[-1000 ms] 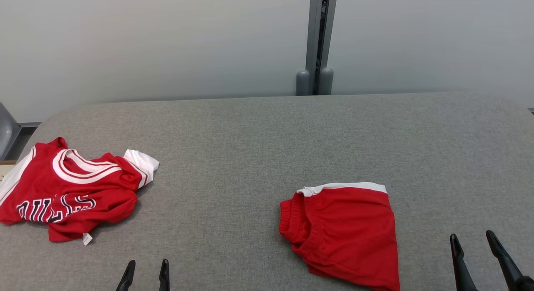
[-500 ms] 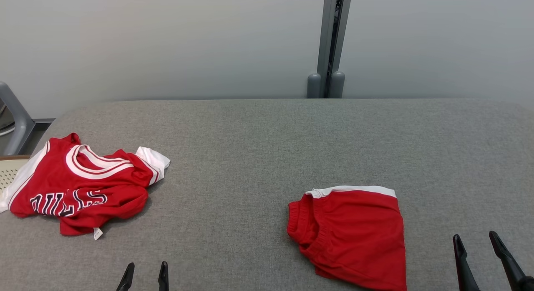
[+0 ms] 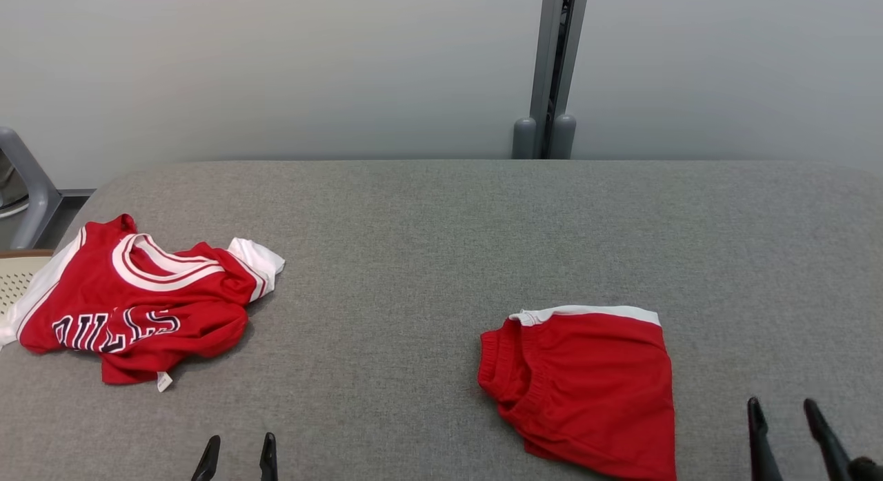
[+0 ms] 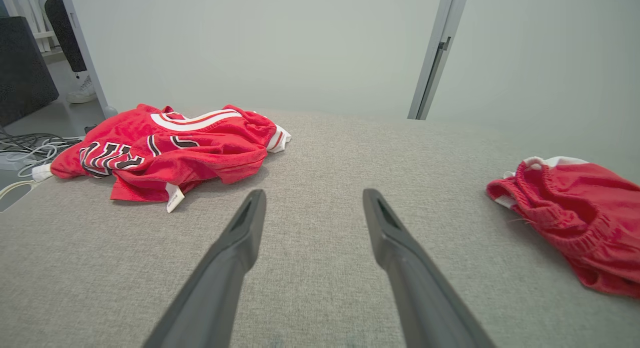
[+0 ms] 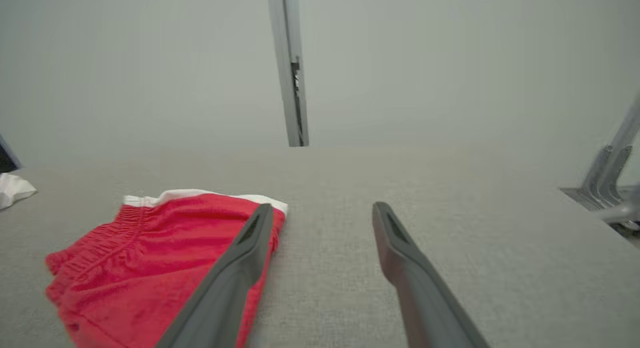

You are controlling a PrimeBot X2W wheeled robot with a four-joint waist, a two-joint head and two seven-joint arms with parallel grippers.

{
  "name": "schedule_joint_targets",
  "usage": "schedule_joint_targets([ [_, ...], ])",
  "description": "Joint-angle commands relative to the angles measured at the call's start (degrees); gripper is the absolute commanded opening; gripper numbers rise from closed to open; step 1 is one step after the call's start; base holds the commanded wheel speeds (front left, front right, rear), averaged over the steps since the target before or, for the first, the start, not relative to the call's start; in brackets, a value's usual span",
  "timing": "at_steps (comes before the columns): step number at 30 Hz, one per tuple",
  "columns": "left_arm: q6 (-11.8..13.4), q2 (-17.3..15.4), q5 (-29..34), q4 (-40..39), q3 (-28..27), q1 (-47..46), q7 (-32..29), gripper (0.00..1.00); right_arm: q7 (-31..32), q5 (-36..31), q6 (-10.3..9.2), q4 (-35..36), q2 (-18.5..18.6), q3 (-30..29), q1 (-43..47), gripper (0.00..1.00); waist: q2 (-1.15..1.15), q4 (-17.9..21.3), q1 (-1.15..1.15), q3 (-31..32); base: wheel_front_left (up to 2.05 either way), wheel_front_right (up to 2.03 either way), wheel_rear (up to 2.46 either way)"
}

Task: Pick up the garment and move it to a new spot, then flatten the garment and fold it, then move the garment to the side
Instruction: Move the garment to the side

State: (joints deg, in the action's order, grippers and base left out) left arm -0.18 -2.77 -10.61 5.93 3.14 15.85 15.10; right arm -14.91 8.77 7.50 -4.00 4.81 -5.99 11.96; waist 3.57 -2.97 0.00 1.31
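Head view, crumpled garment (image 3: pixel 145 308) far left, red shorts (image 3: pixel 593 391) beside right gripper (image 3: pixel 781 403), left gripper (image 3: pixel 241 438), both spread, empty

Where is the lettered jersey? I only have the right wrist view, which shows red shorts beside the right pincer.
Observer: The jersey lies crumpled at the far left of the table, well apart from the red shorts.
Operator: Is the left pincer on it?
Observer: No. The left pincer is open and empty over bare table, short of the jersey.
Operator: Is the lettering face up?
Observer: Yes, black lettering shows on top, and a white tag sticks out at the near edge.
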Motion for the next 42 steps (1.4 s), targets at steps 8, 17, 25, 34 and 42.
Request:
schedule_joint_targets([
  [8, -0.10, -0.20, 0.11, 0.20, 1.43, -1.45, 0.07, 1.00, 14.03, 15.10, 0.00, -18.67, 5.58, 11.49, -14.05, 1.00, 0.00, -0.07, 0.00, -2.73, 0.00, 0.00, 0.00],
  [17, 0.23, -0.21, 0.43, 0.47, 2.28, -2.36, 0.07, 1.00, 22.14, 25.65, 0.00, -24.46, 8.06, 20.54, -21.10, 1.00, 0.00, -2.08, 0.00, -4.38, 0.00, 0.00, 0.00],
  [25, 0.01, -0.22, 0.62, 0.75, 2.00, -2.46, 0.07, 1.00, 21.62, 32.00, 0.00, -28.11, 9.36, 24.74, -23.28, 1.00, 0.00, -2.77, 0.00, -4.84, 0.00, 0.00, 0.00],
  [34, 0.44, -0.22, 0.50, 0.82, 2.43, -2.71, 0.07, 1.00, 19.38, 35.72, 0.00, -30.43, 11.83, 27.84, -26.39, 0.00, 0.00, -0.98, 0.00, -5.45, 0.00, 0.00, 0.00],
  [42, 0.24, -0.21, 0.25, 0.48, 2.80, -4.17, 0.07, 1.00, 15.20, 32.86, -0.01, -32.71, 17.12, 28.77, -31.00, 0.00, 0.00, 0.37, 0.00, -7.88, 0.00, 0.00, 0.00],
])
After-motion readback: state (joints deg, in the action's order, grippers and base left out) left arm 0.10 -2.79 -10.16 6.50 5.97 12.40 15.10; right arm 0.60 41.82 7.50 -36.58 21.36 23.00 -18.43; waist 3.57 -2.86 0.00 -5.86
